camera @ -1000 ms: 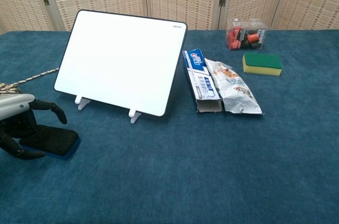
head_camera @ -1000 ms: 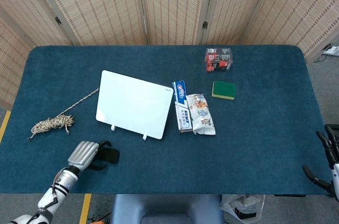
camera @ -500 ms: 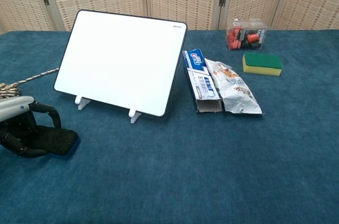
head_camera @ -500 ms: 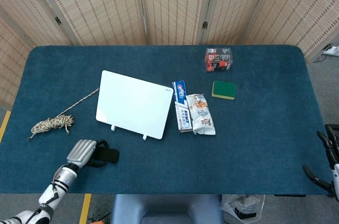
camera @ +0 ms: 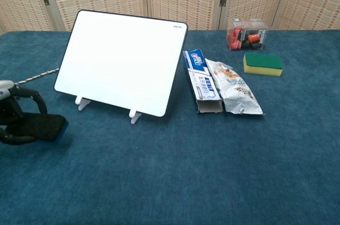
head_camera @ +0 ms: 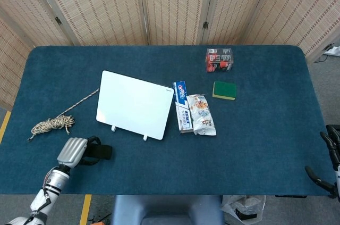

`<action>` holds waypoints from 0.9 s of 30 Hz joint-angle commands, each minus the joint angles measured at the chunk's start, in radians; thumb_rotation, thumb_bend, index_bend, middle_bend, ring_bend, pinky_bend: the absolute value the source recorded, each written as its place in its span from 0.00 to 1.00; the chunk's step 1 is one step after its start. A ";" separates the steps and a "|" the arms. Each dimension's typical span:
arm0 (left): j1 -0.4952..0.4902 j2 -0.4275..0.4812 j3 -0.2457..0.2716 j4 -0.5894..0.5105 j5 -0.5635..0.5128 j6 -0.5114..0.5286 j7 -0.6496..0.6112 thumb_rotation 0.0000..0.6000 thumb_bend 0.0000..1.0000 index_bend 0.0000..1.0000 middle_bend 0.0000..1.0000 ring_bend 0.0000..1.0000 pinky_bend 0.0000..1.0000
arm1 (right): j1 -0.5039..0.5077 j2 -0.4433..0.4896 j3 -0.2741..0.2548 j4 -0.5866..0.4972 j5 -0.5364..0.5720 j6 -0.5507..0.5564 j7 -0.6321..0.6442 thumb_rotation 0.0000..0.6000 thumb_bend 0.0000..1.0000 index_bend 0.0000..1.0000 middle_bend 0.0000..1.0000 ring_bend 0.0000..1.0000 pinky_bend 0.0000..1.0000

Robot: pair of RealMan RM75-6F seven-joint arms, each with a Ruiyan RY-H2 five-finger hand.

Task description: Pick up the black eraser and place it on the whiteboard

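At the near left edge of the blue surface (head_camera: 255, 145), the left hand (head_camera: 73, 151) has its dark fingers (camera: 26, 95) curled around the black eraser (camera: 42, 127), clamped on it from its far and near sides. Whether the eraser touches the cloth or sits just off it cannot be told. It is well short of the whiteboard, in front of and to the left of it.

At the near right edge, the right hand (head_camera: 328, 165) shows only in the head view, partly cut off by the frame; its dark fingers (head_camera: 314, 174) are apart and hold nothing.

Just beyond the left hand lies a coiled rope (head_camera: 52, 124), with one loose strand running up toward the whiteboard's left side.

The whiteboard (camera: 122, 61) stands tilted back on two small white feet in the middle of the surface, its white face bare.

Just right of it a toothpaste box (camera: 201, 80) lies lengthwise, and a silver snack packet (camera: 234, 88) lies touching along its right side.

Farther back and to the right is a green and yellow sponge (camera: 262, 63). Behind it, near the far edge, sits a clear plastic box (camera: 247, 34) with red and black items inside.

Folding woven screens (head_camera: 159, 4) stand behind the surface.
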 commanded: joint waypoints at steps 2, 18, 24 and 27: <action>0.028 0.032 -0.068 -0.017 0.045 0.150 -0.033 1.00 0.24 0.64 1.00 1.00 1.00 | 0.003 0.000 0.000 -0.004 0.000 -0.006 -0.007 1.00 0.27 0.00 0.00 0.00 0.01; -0.185 -0.312 -0.209 0.554 0.163 0.289 -0.184 1.00 0.23 0.59 1.00 1.00 1.00 | -0.007 0.011 0.003 0.026 0.000 0.020 0.066 1.00 0.27 0.00 0.00 0.00 0.01; -0.266 -0.445 -0.193 0.802 0.197 0.311 -0.239 1.00 0.23 0.59 1.00 1.00 1.00 | -0.020 0.014 0.002 0.046 -0.001 0.045 0.107 1.00 0.27 0.00 0.00 0.00 0.01; -0.298 -0.486 -0.194 0.882 0.193 0.312 -0.283 1.00 0.23 0.59 1.00 1.00 1.00 | -0.033 0.016 0.006 0.065 0.007 0.072 0.155 1.00 0.27 0.00 0.00 0.00 0.01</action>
